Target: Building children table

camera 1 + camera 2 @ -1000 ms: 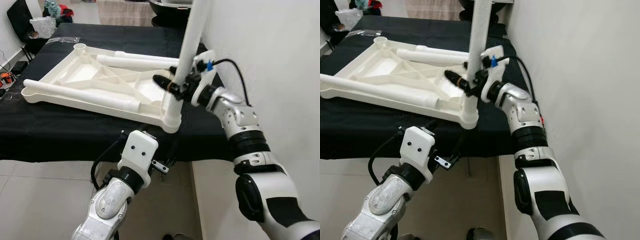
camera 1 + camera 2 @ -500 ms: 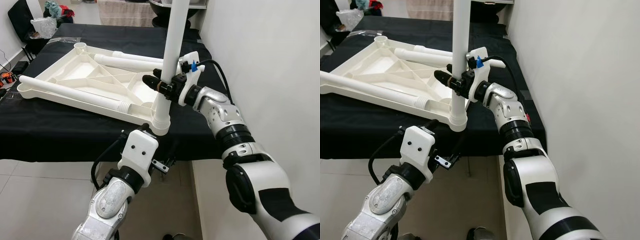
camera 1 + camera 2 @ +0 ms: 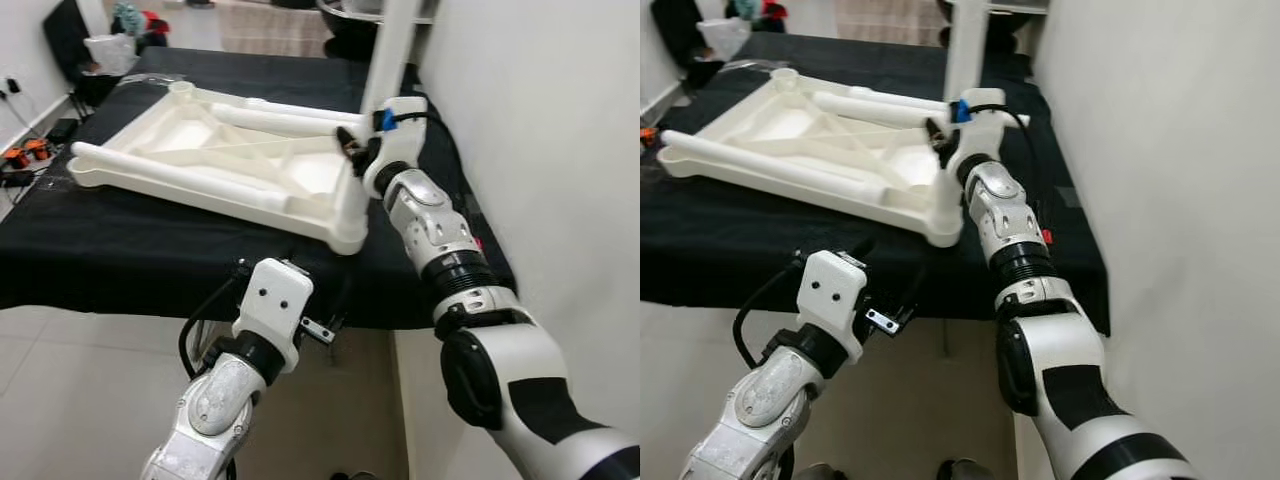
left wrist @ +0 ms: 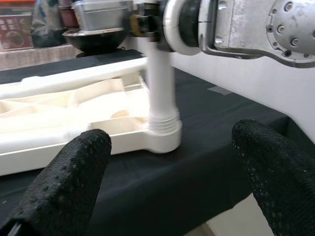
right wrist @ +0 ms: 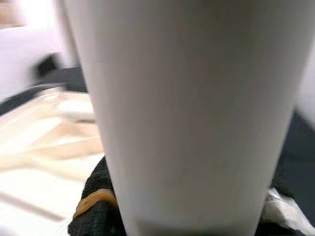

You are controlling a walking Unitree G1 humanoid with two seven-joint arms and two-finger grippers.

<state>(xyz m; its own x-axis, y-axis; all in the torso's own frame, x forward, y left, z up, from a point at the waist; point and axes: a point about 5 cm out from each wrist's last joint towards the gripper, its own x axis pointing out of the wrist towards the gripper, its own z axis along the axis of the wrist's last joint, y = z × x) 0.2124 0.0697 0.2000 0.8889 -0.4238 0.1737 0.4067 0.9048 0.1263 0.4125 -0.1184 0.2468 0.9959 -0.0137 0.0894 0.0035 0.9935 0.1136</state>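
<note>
Right gripper clamped on the upright leg at the tabletop's near right corner; left arm low in front of the table.

Nearest, the left gripper (image 4: pixel 167 162) hangs below the table (image 3: pixel 120 270) edge with its fingers (image 4: pixel 69 177) spread wide and holding nothing, as it did a second ago. On the black cloth the white tabletop (image 3: pixel 200 165) lies upside down, with three loose legs (image 3: pixel 280 118) resting along it. At its near right corner socket (image 3: pixel 347 235) the leg (image 3: pixel 385 60) stands upright, and the right gripper (image 3: pixel 352 148) has its fingers closed around it just above the socket. Compared with half a second ago, the gripper sits farther round the leg's near side, its wrist turned, and the leg leans slightly right instead of standing straight. The whole scene has shifted right, since the camera moved.
</note>
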